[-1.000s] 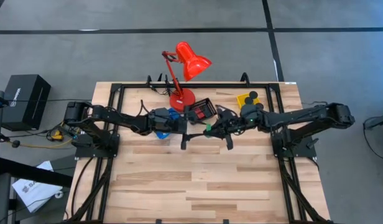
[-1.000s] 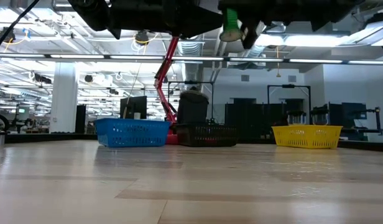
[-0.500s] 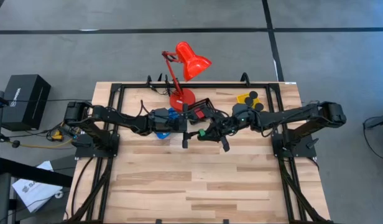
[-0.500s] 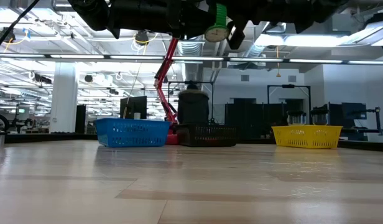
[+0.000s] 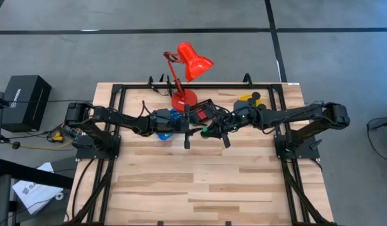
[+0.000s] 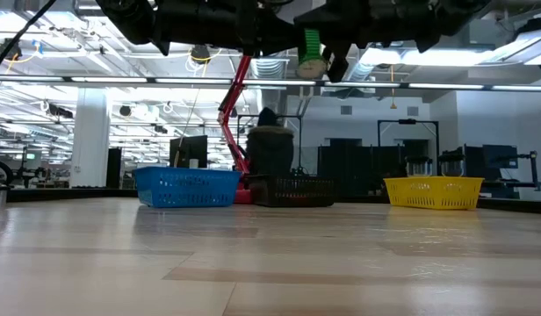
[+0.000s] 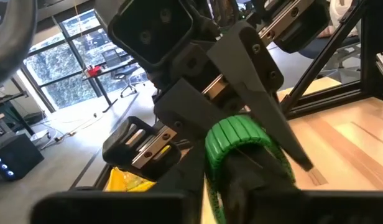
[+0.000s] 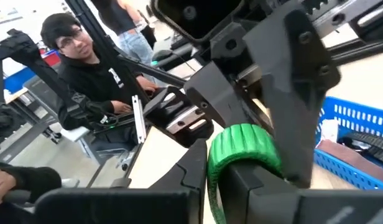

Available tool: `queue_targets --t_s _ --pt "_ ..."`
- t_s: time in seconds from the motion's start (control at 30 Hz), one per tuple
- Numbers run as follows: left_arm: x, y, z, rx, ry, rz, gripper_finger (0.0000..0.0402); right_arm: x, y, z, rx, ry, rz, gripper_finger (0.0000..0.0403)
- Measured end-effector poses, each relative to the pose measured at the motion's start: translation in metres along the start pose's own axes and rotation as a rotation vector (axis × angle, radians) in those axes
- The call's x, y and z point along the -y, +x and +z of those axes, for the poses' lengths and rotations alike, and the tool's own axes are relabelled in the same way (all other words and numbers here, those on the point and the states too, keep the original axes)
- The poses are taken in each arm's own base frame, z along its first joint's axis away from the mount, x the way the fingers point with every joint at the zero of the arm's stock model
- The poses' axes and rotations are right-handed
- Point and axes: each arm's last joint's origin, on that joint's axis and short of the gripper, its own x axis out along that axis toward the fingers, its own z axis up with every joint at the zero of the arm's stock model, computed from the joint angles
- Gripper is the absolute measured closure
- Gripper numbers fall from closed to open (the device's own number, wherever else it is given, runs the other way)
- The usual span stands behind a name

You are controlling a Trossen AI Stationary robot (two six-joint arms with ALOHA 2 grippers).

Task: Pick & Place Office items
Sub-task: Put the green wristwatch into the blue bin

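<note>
A green stubby cylinder (image 5: pixel 205 132) hangs high above the table's middle, seen in the low view as a ribbed green cylinder (image 6: pixel 312 54). My left gripper (image 5: pixel 193 130) reaches it from the table's left and my right gripper (image 5: pixel 213 130) from the right, and both are shut on it. The two grippers meet nose to nose. The red desk lamp (image 5: pixel 187 69) stands at the far edge, behind them. My left gripper pinches the green cylinder's ribbed side (image 7: pixel 224 163) between its two fingers, coming level from the table's left. The cylinder is lifted clear of the table. My right gripper pinches the cylinder's ribbed side (image 8: pixel 232 163) between its two fingers, level from the table's right. The left arm's fingers (image 8: pixel 294 134) stand around the cylinder's far end.
Along the far side stand a blue tray (image 6: pixel 187 187), a black tray (image 6: pixel 292 190) and a yellow tray (image 6: pixel 433 191). Black round pieces (image 5: pixel 255 98) lie in the yellow tray. A person (image 8: pixel 79 68) is beyond the table. Bare wood (image 5: pixel 200 182) lies toward the near edge.
My right gripper has carried the green cylinder toward the table's left, up to my left gripper, and then a little lower. The cylinder stays high above the table. The left arm has kept its place.
</note>
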Motion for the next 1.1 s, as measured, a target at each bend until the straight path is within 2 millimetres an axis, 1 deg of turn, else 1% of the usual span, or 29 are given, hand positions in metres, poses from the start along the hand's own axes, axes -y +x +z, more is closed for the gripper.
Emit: queue_targets --t_s 0.07,0.23,0.37,0.5,0.6,0.7,0.83,0.93,1.03,1.1 --pt "0.0 0.0 -0.001 -0.008 0.0 0.002 0.0389 0.003 0.001 -0.001 0.0 0.003 -0.015 0.0377" --pt "-0.001 0.0 -0.003 -0.037 0.003 0.05 0.0391 0.01 0.004 -0.002 0.007 0.006 -0.033 0.0377" --pt "-0.001 0.0 -0.007 -0.088 0.008 0.086 0.0394 0.02 0.008 -0.007 -0.016 0.008 -0.06 0.0374" --pt "-0.003 0.0 -0.006 -0.103 0.013 0.142 0.0394 0.033 0.012 -0.018 -0.079 0.043 -0.113 0.0358" --pt "-0.003 0.0 -0.007 -0.119 0.015 0.143 0.0394 0.04 0.012 -0.019 -0.084 0.052 -0.131 0.0338" --pt "-0.002 -0.001 -0.01 -0.153 0.02 0.143 0.0394 0.047 0.009 -0.019 -0.097 0.06 -0.153 0.0316" --pt "-0.004 -0.003 -0.019 -0.263 0.039 0.218 0.0394 0.049 0.002 -0.015 -0.094 0.068 -0.176 0.0296" --pt "-0.006 -0.004 -0.025 -0.324 0.048 0.236 0.0395 0.047 -0.004 -0.01 -0.085 0.067 -0.178 0.0289" --pt "-0.005 -0.005 -0.025 -0.341 0.049 0.253 0.0395 0.046 -0.007 -0.011 -0.113 0.074 -0.191 0.0287" --pt "-0.006 -0.01 -0.023 -0.381 0.062 0.286 0.0395 0.046 -0.011 -0.013 -0.151 0.095 -0.205 0.0286"
